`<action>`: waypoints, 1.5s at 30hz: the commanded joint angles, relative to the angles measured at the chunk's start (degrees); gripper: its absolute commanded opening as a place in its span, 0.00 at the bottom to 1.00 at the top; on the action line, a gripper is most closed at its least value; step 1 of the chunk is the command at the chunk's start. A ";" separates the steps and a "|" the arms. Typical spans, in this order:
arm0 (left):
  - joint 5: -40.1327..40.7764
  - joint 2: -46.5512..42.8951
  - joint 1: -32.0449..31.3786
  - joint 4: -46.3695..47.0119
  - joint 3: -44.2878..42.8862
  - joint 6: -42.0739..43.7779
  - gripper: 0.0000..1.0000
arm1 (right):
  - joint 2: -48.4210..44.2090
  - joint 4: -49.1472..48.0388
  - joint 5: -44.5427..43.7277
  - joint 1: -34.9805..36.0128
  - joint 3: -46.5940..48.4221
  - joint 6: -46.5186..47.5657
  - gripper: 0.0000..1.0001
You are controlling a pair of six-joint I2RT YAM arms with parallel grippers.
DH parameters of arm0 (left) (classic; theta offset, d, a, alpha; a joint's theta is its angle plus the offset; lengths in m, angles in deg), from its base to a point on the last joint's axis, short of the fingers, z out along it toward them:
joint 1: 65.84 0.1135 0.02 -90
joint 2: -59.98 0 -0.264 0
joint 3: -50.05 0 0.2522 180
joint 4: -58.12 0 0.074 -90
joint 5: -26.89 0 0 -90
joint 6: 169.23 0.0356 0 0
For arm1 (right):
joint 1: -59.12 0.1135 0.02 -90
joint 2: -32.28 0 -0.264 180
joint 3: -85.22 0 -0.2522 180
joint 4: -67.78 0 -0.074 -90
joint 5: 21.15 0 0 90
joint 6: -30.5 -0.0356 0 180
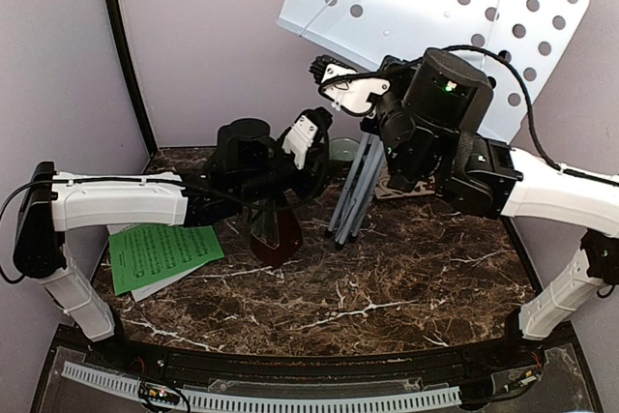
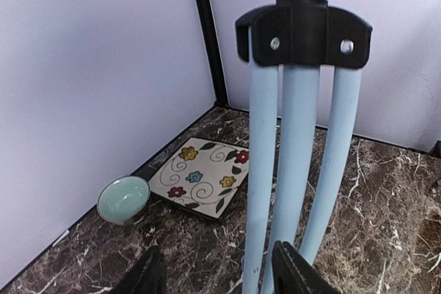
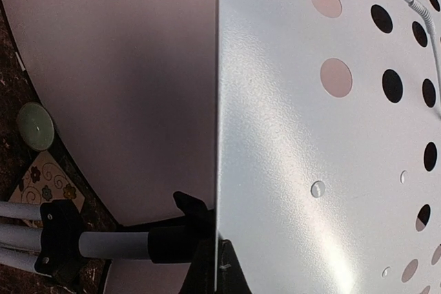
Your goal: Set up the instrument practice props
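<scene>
Legs (image 2: 298,170) — folded, upright, just ahead of my left gripper (image 2: 219,261), jaws part open | right gripper (image 1: 343,87) clamps desk (image 1: 435,7) edge | I judge left nearer for spreading them.

mid: legs (image 1: 353,195) stand bunched, metronome (image 1: 276,236) just left of them, thin gap between | behind legs: bowl (image 2: 124,199) and tile (image 2: 200,177) sit by the wall (image 2: 103,67) | up high: big desk (image 1: 435,16) hangs over the back (no straight way down there) | left: sheets (image 1: 160,256) lie flat | front and right of table (image 1: 435,287): open room
</scene>
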 commanded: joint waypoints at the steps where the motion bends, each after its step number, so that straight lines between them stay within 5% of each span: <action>1: 4.96 3.38 -2.35 -1.28 -6.00 1.63 0.52 | -1.58 -11.69 2.54 0.97 2.25 2.67 0.00; 20: 23.52 13.24 -5.86 3.69 -13.74 1.63 0.42 | -1.10 -13.92 1.85 2.29 1.31 4.93 0.00; 28: 21.92 12.33 -5.41 6.70 -11.39 0.24 0.43 | -2.28 -12.93 1.57 2.29 -0.54 3.17 0.00; 37: 24.53 17.87 -5.42 1.66 -19.59 1.15 0.43 | -1.60 -10.49 1.37 2.82 0.52 -0.24 0.00; 45: 16.96 18.34 -5.51 6.32 -17.24 8.52 0.34 | -1.64 -4.29 2.07 2.84 3.39 -5.27 0.00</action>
